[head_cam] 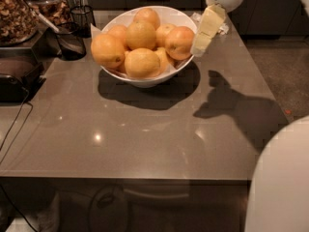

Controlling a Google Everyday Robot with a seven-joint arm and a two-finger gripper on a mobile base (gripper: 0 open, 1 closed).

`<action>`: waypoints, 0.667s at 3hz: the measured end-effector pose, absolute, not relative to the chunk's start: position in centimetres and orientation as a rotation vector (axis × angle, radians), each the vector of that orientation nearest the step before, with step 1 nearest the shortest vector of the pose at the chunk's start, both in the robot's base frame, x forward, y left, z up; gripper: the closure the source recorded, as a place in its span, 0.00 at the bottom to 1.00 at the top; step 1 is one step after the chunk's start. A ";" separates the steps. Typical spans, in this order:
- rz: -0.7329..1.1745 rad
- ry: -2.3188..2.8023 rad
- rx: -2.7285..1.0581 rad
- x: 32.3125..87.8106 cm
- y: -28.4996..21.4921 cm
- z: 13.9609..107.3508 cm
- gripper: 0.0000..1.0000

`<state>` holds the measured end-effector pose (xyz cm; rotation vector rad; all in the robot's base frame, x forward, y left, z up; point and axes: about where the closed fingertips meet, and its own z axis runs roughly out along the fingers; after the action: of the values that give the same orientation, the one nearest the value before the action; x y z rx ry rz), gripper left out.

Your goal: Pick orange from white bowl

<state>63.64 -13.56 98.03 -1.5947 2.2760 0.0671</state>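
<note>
The white bowl [145, 80] stands at the back of the grey table, filled with several round fruits. The orange [179, 41], reddish with a pink blush, lies at the bowl's right side against the rim. The other fruits [141, 35] are paler yellow-orange. My gripper [200, 45] hangs from the white wrist at the top right. Its cream tip is right next to the bowl's right rim, just right of the orange. I cannot tell whether it touches the orange.
Two small dark glass cups [70, 40] stand left of the bowl, with jars of nuts [14, 13] behind them. A black appliance [17, 76] and a cable sit at the left edge. The white robot body [280, 178] fills the lower right corner.
</note>
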 end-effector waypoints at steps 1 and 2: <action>0.101 2.278 -1.596 64.3 -12.5 97.6 0.05; 0.123 2.276 -1.605 64.8 -11.3 97.3 0.15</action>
<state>64.84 -11.28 97.26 -1.6051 2.2764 0.1229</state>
